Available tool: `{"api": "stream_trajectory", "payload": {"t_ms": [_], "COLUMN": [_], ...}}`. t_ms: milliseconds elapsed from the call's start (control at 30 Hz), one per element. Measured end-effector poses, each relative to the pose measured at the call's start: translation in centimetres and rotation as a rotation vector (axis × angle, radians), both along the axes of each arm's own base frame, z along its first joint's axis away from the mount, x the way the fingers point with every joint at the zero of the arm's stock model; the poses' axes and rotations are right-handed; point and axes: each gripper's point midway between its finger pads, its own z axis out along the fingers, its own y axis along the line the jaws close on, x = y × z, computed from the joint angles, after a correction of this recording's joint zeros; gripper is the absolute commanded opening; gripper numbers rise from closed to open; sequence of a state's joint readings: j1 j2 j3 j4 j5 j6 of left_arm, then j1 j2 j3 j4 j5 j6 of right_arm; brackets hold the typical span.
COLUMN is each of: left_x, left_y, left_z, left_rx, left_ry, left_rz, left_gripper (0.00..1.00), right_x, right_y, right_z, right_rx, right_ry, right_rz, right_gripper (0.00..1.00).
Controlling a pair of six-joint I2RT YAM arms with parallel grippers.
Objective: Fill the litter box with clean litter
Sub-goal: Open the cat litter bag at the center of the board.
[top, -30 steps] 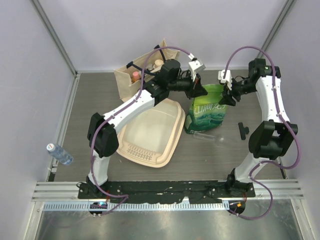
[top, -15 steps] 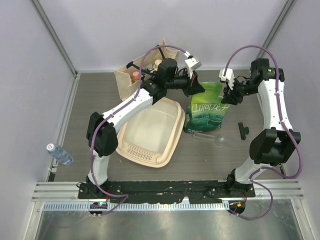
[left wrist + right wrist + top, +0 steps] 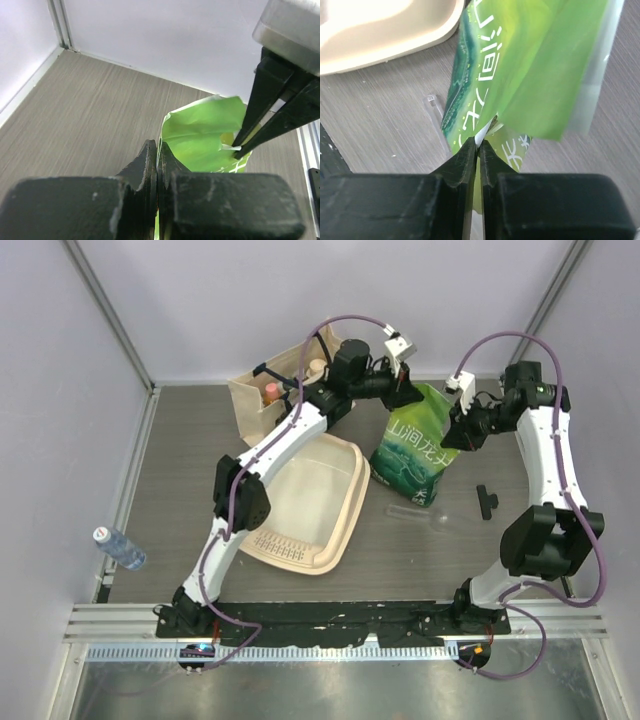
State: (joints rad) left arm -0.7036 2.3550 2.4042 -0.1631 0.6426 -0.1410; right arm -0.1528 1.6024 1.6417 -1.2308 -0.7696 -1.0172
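Observation:
The cream litter box (image 3: 300,502) lies empty at mid-table, one corner showing in the right wrist view (image 3: 380,30). To its right a green bag with white characters (image 3: 412,448) is held up by its top. My left gripper (image 3: 404,390) is shut on the bag's top left edge (image 3: 200,132), jaws (image 3: 157,150) pinching the film. My right gripper (image 3: 453,428) is shut on the top right corner (image 3: 520,65), its tips (image 3: 479,142) nipping a white edge. Its fingers (image 3: 265,110) also show in the left wrist view. The clean litter is hidden.
A beige canvas tote (image 3: 262,395) with bottles inside stands at the back left, behind the tray. A water bottle (image 3: 120,548) lies by the left rail. A small black part (image 3: 486,500) lies right of the bag and a clear plastic strip (image 3: 415,512) in front of the bag.
My right gripper has closed onto the bag's top right corner. The left arm has stretched back and right with the bag's top, and the bag now leans lifted between both grippers.

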Motion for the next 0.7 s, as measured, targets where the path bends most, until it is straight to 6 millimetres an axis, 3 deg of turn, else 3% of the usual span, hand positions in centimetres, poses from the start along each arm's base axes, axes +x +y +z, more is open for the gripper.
{"api": "stream_trajectory", "payload": {"t_ms": [100,167,200,233,300,500,567,700], "left_x": [0.2,0.3,0.3,0.2,-0.2,-2.6,-2.6,-2.6], "left_y": [-0.3,-0.3,-0.2,0.0,0.8,2.8,2.9,2.9], "left_z": [0.1,-0.1,-0.2,-0.3,-0.3,0.2,0.2,0.2], "left_rx": [0.000,0.001,-0.001,-0.006,-0.014,0.003,0.004,0.003], "left_ry": [-0.022,-0.022,-0.026,-0.031,-0.040,-0.025,-0.023,-0.018], "left_rz": [-0.002,0.000,0.002,0.006,0.012,0.007,0.009,0.010], "left_gripper": [0.00,0.00,0.00,0.00,0.00,0.00,0.00,0.00], "right_x": [-0.5,-0.9,-0.8,-0.8,0.2,4.2,4.6,4.5], "right_y": [0.2,0.4,0.1,-0.1,-1.4,-10.9,-11.2,-8.4], "right_z": [0.7,0.8,0.8,1.1,1.9,5.3,5.3,4.5], "right_rx": [0.036,0.066,0.077,0.103,0.176,0.380,0.381,0.314], "right_ry": [0.024,0.055,0.067,0.085,0.107,0.061,0.052,0.051], "right_rz": [-0.063,-0.121,-0.155,-0.206,-0.332,-0.712,-0.715,-0.601], "right_gripper": [0.50,0.62,0.77,0.82,0.89,0.90,0.89,0.88]}}
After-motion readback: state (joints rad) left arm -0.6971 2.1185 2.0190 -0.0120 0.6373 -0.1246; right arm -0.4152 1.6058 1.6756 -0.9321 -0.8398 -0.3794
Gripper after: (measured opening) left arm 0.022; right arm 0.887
